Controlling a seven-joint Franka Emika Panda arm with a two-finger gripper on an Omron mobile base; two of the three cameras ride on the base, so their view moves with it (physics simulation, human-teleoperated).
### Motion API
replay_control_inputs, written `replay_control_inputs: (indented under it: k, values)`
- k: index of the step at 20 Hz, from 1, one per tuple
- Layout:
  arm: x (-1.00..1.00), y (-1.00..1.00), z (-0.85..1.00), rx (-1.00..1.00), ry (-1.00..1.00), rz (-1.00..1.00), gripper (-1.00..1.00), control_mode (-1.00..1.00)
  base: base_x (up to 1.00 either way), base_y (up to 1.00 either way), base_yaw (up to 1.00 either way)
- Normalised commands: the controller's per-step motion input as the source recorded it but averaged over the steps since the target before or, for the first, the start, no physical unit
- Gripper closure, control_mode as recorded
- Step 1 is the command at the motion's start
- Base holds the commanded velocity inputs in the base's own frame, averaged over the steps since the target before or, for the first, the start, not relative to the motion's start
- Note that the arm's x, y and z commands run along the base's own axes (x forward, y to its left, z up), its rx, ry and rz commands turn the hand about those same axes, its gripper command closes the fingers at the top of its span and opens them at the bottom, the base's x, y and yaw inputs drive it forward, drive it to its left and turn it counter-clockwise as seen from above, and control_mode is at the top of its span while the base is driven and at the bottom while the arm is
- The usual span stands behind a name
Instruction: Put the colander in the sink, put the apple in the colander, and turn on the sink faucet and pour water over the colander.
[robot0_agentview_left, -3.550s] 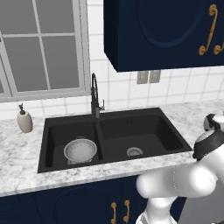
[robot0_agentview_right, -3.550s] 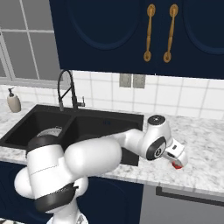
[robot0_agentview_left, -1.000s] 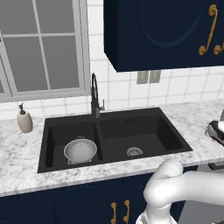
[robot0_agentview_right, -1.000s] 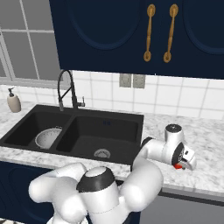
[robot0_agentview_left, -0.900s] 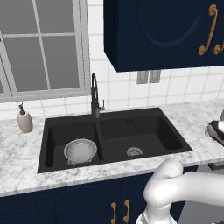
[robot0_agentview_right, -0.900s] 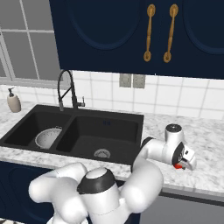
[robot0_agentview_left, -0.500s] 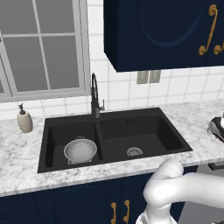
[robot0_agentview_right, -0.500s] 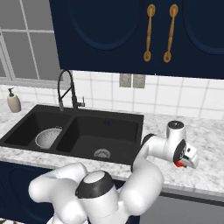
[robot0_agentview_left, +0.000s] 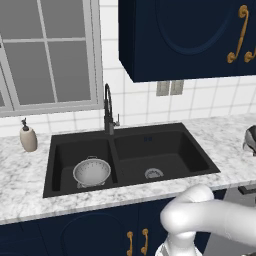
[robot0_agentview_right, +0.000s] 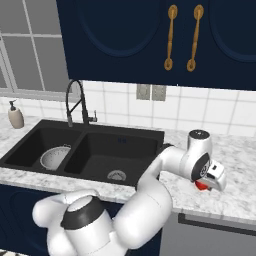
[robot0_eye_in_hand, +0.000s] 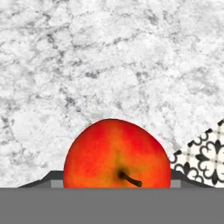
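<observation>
You've got the colander (robot0_agentview_left: 92, 172) sitting in the sink's (robot0_agentview_left: 200, 172) left basin, so this is the apple step. The gripper (robot0_agentview_right: 201, 185) straddles the apple (robot0_eye_in_hand: 117, 156) on the counter (robot0_eye_in_hand: 109, 65), fingers apart, though contact is hard to judge. Next: close, then lift.

Beige soap bottle (robot0_agentview_left: 28, 139) on marble counter (robot0_agentview_left: 20, 170), perhaps upright
</observation>
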Motion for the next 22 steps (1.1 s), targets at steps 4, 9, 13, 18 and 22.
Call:
replay_control_inputs:
  k: [4, 9, 13, 18, 22]
  values:
    - [-0.38, 0.67, 0.22, 0.0, 0.0, 0.0, 1.0, -1.0, 0.0, 0.0, 0.0]
    - [-0.14, 0.84, 0.28, 0.0, 0.0, 0.0, 1.0, -1.0, 0.0, 0.0, 0.0]
    - [-0.07, 0.72, 0.1, 0.0, 0.0, 0.02, 1.0, -1.0, 0.0, 0.0, 0.0]
    - [0.0, 0.86, 0.09, 0.0, 0.0, 0.02, 1.0, -1.0, 0.0, 0.0, 0.0]
    - [0.0, 0.89, 0.12, 0.0, 0.0, 0.03, 1.0, -1.0, 0.0, 0.0, 0.0]
